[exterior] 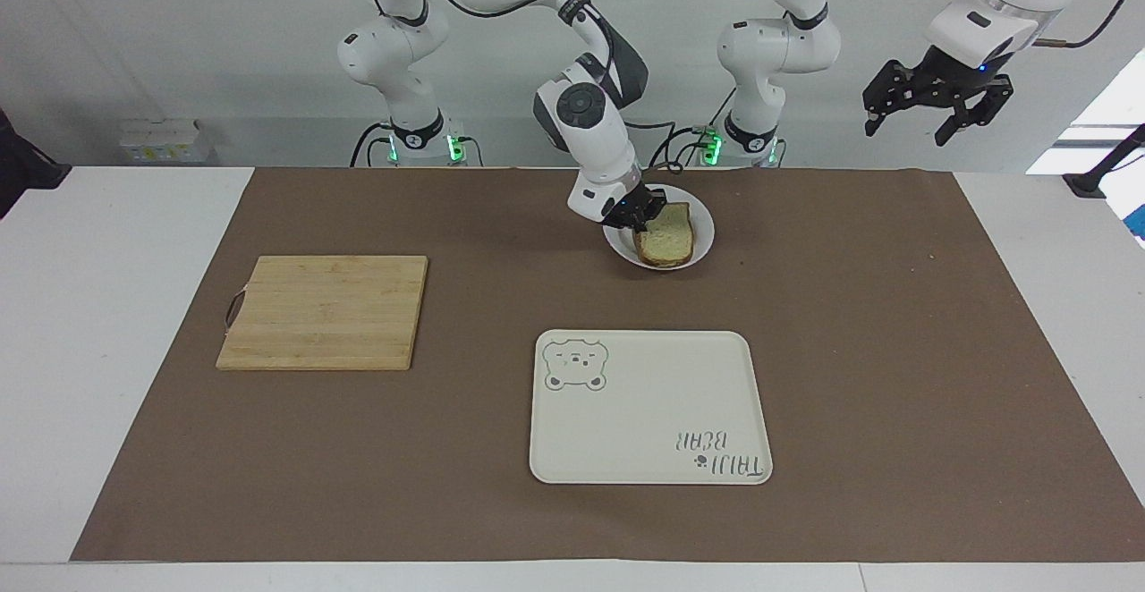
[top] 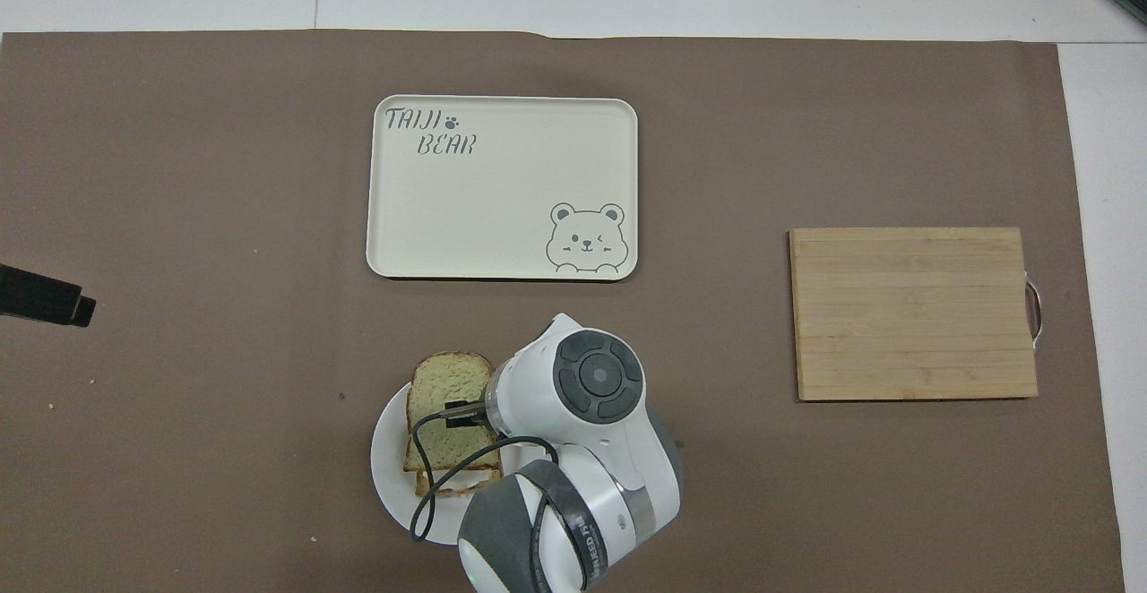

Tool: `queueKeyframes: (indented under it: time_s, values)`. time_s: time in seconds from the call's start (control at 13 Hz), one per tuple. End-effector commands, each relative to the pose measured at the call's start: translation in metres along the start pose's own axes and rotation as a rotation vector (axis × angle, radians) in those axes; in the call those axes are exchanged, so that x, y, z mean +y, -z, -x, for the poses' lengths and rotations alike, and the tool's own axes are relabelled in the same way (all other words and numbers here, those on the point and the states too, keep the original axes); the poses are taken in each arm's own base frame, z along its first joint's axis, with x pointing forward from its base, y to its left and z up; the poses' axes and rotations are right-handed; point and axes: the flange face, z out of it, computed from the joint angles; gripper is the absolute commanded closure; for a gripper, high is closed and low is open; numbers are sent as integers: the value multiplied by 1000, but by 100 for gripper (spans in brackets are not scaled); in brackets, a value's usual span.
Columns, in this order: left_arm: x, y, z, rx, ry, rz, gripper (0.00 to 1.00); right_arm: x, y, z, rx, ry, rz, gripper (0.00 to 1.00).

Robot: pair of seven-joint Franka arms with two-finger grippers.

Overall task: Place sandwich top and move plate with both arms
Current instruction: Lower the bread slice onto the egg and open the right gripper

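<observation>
My right gripper (exterior: 640,215) is shut on one edge of the sandwich top (exterior: 667,239), a pale slice with brown crust. It holds the slice over the white plate (exterior: 706,227), low on the egg toast, which it covers almost fully. In the overhead view the sandwich top (top: 443,393) lies over the egg toast (top: 459,484), whose lower edge shows, on the plate (top: 385,472); the right wrist hides only part of the gripper there. My left gripper (exterior: 937,102) is open and empty, raised high at the left arm's end of the table, and waits; its tip (top: 47,299) shows in the overhead view.
A cream tray with a bear drawing (exterior: 650,406) (top: 502,185) lies farther from the robots than the plate. A wooden cutting board (exterior: 324,310) (top: 914,311) lies toward the right arm's end of the table. A brown mat covers the table.
</observation>
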Motion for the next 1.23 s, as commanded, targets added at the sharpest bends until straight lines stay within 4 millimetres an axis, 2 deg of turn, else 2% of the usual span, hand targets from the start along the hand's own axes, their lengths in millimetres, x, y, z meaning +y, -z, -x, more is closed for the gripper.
queueKeyframes:
  time_s: [0.0,0.46,0.62,0.69,0.77,0.85,0.93,1.16]
  values:
    - [-1,1,8,-5,10,-6,0,-10,-10,8,0,5,-14,100]
    - [-1,1,8,-3,10,-6,0,2,-26,2,-1,-18,2,100]
    - [-1,1,8,-3,10,-6,0,1,-27,7,-12,-16,6,100]
    - [-1,1,8,-3,11,-6,0,1,-27,7,-14,-14,7,96]
    - [-1,1,8,-3,10,-6,0,2,-27,7,-17,-16,8,74]
    - [-1,1,8,-3,10,-6,0,3,-27,5,-16,-13,10,4]
    - [-1,1,8,-3,10,-6,0,4,-26,4,-11,1,18,0]
    - [-1,1,8,-3,11,-6,0,5,-18,-6,13,-6,17,0]
